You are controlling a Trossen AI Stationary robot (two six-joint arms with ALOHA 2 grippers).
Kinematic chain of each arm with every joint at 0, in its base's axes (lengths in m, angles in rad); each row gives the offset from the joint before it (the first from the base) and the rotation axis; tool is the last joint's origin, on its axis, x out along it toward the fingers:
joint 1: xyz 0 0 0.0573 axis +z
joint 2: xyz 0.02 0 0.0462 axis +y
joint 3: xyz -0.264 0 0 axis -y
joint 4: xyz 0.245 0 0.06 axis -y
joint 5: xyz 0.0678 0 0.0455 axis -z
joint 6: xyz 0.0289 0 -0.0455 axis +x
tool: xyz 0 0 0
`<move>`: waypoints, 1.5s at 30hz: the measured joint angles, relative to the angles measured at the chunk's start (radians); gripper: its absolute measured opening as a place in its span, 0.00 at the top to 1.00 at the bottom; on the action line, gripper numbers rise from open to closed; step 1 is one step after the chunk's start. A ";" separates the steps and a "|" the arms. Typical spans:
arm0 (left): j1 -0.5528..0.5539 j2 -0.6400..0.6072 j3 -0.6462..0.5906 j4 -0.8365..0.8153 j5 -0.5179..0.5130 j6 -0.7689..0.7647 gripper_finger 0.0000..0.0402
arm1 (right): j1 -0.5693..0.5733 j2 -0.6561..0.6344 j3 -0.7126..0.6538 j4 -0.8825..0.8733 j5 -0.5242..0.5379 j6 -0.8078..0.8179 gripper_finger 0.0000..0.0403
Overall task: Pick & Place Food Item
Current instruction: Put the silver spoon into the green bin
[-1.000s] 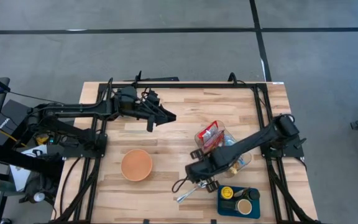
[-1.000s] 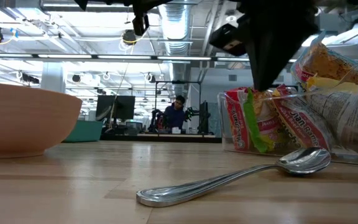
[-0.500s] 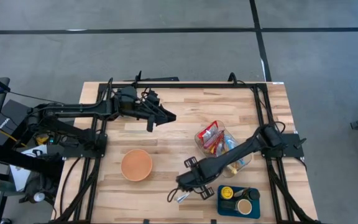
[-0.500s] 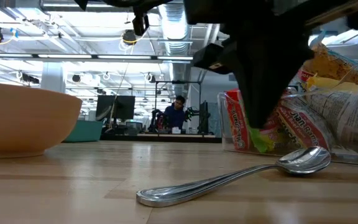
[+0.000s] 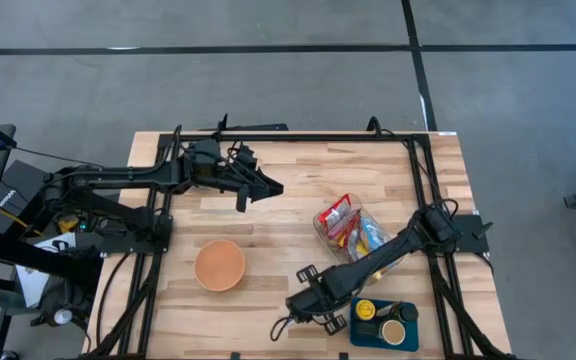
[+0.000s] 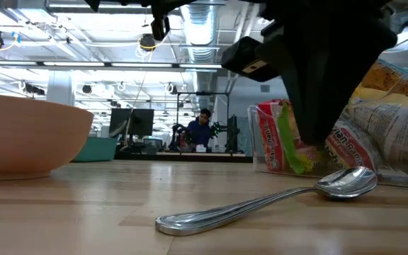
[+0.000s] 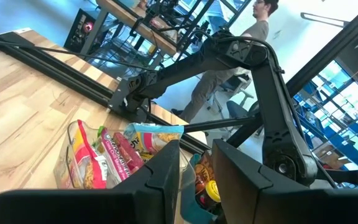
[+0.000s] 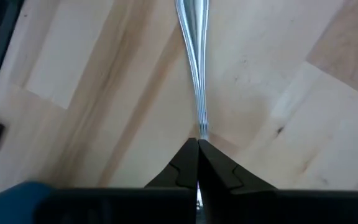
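Steel spoon (image 8: 194, 68) handle sits at the tips of the fully closed right hand (image 8: 197, 144).

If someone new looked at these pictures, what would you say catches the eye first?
Probably the right gripper, shut and low over the table's front edge, right above the spoon. Next comes the clear tub stuffed with colourful food packets just behind it, and the orange bowl alone to the left. The left gripper waits near the back.
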 joint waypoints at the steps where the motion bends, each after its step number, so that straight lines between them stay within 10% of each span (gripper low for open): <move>1: 0.000 0.000 0.000 0.000 0.000 0.000 0.78 | 0.000 0.000 0.000 0.000 0.000 0.000 1.00; 15: 0.000 0.000 0.000 0.000 0.000 0.000 0.78 | -0.004 0.000 -0.015 0.023 0.000 0.000 0.73; 45: 0.000 0.000 0.000 0.005 -0.004 0.042 0.78 | -0.031 0.041 -0.022 0.026 0.007 0.019 0.74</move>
